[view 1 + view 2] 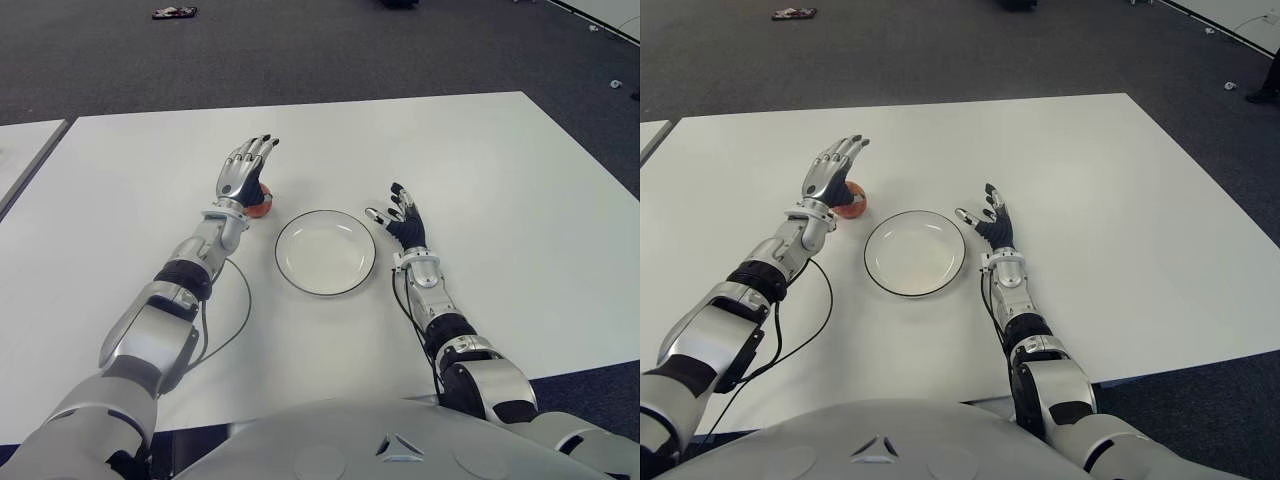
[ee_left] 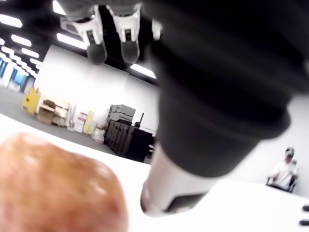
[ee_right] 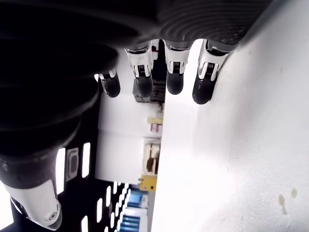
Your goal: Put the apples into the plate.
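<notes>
One red-orange apple (image 1: 259, 204) lies on the white table (image 1: 500, 180), just left of a white plate (image 1: 325, 251) with a dark rim. My left hand (image 1: 245, 168) hovers over the apple with its fingers spread, palm toward the fruit, which fills the near corner of the left wrist view (image 2: 53, 188). The apple is partly hidden under that hand in the eye views. My right hand (image 1: 402, 222) shows just right of the plate, fingers extended and holding nothing. The plate has nothing in it.
A second table's edge (image 1: 25, 150) shows at the far left. Dark carpet (image 1: 330, 50) lies beyond the table, with a small object (image 1: 174, 12) on it. A cable (image 1: 236, 310) loops on the table beside my left forearm. A person (image 2: 285, 171) sits far off.
</notes>
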